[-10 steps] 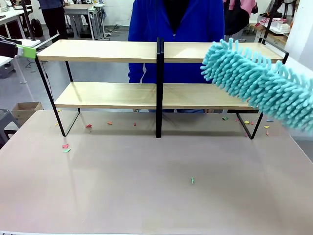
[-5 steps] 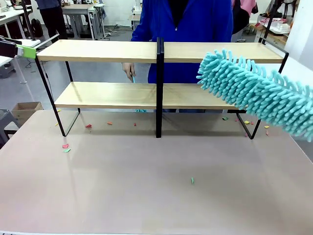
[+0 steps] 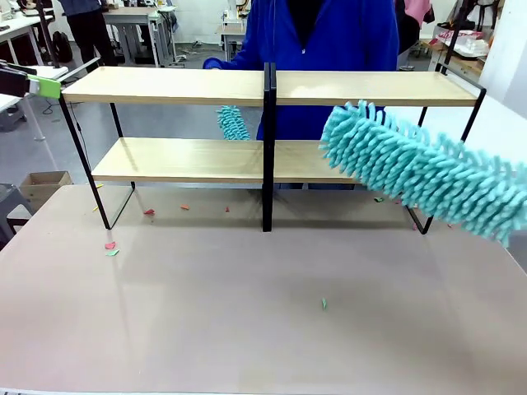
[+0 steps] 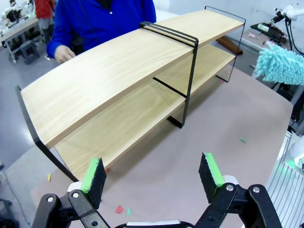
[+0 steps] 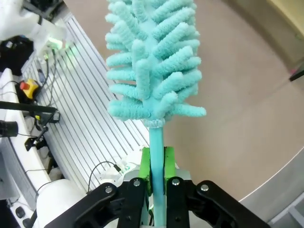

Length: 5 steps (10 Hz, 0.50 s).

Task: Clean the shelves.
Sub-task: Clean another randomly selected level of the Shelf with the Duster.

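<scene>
The shelves [image 3: 173, 85] stand across the far half of the table, two light-wood boards in a black frame with a centre post [image 3: 268, 148]; the left wrist view has them too [image 4: 118, 71]. My right gripper [image 5: 156, 159] is shut on the handle of a fluffy teal duster [image 5: 152, 61]. Its head [image 3: 420, 169] hangs slanted in front of the rack's right half, between the two boards. My left gripper [image 4: 152, 173] is open and empty, off the rack's left end. A person in blue [image 3: 329, 33] holds a smaller teal duster [image 3: 233, 123] behind the rack.
Small coloured paper scraps [image 3: 109, 245] lie on the beige tabletop [image 3: 247, 329], near the rack's feet and one green bit [image 3: 324, 304] mid-table. A cardboard box [image 3: 41, 185] sits on the floor at left. The person's hand [image 4: 61, 52] is behind the top board.
My duster head has swung left and slightly down across the rack's right half. The person has leaned in and brought a small teal duster up behind the rack.
</scene>
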### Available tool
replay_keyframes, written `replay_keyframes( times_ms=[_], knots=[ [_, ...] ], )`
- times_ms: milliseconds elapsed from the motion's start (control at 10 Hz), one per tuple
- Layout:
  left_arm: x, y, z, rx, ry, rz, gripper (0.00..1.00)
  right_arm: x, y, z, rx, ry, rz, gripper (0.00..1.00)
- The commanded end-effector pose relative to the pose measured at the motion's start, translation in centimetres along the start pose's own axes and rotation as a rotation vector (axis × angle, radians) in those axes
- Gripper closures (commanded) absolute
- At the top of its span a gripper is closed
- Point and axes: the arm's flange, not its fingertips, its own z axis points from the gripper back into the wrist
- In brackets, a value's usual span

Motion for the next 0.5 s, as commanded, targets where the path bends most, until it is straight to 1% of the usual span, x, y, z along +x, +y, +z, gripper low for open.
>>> replay_keyframes(
  times_ms=[0,200,300,400],
  knots=[
    [-0.6,-0.6,-0.1,0.015,0.004,0.005,0.0,2.9,-0.9,-5.6,-0.002,0.061,-0.068,0.87],
    [-0.6,-0.6,-0.1,0.015,0.004,0.005,0.0,4.4,-2.1,-9.8,0.037,0.203,-0.098,0.87],
    [-0.6,-0.6,-0.1,0.015,0.004,0.005,0.0,4.7,-2.6,-11.3,0.025,0.274,-0.131,0.87],
    [-0.6,-0.6,-0.1,0.015,0.004,0.005,0.0,4.9,-3.3,-12.4,0.014,0.306,-0.163,0.87]
  ],
)
